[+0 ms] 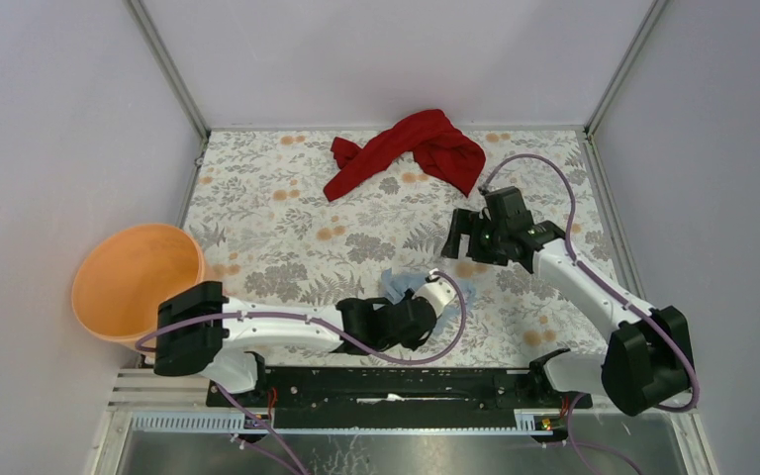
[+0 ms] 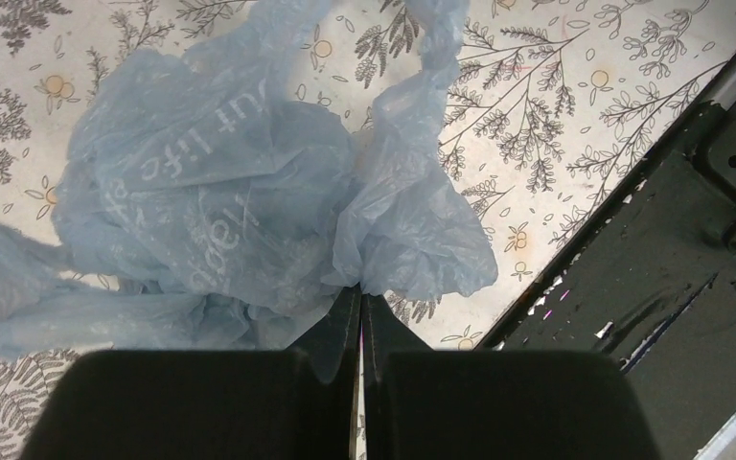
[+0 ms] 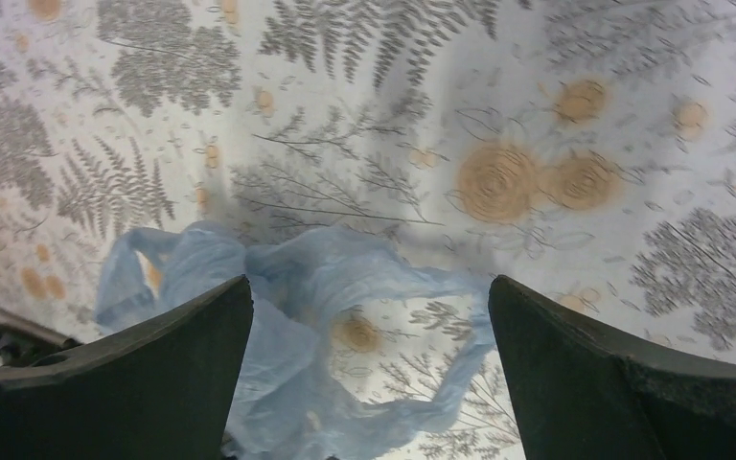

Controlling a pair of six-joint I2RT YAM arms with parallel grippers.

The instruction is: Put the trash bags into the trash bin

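Observation:
The trash bag (image 2: pixel 220 192), a wrinkly pale blue film with white lettering, lies bunched on the floral table near its front edge. My left gripper (image 2: pixel 360 292) is shut on a fold of it. From above the bag (image 1: pixel 399 285) peeks out around the left gripper (image 1: pixel 433 297). My right gripper (image 1: pixel 460 237) hovers just behind and to the right, open and empty. In the right wrist view its jaws (image 3: pixel 369 287) stand wide above the bag's loose handle loops (image 3: pixel 287 287). The trash bin (image 1: pixel 134 280), a round orange bucket, sits at the table's left edge, tilted, with nothing showing inside.
A crumpled red cloth (image 1: pixel 411 148) lies at the back of the table. The black base rail (image 2: pixel 690 220) runs just in front of the held bag. Grey walls close in the table on three sides.

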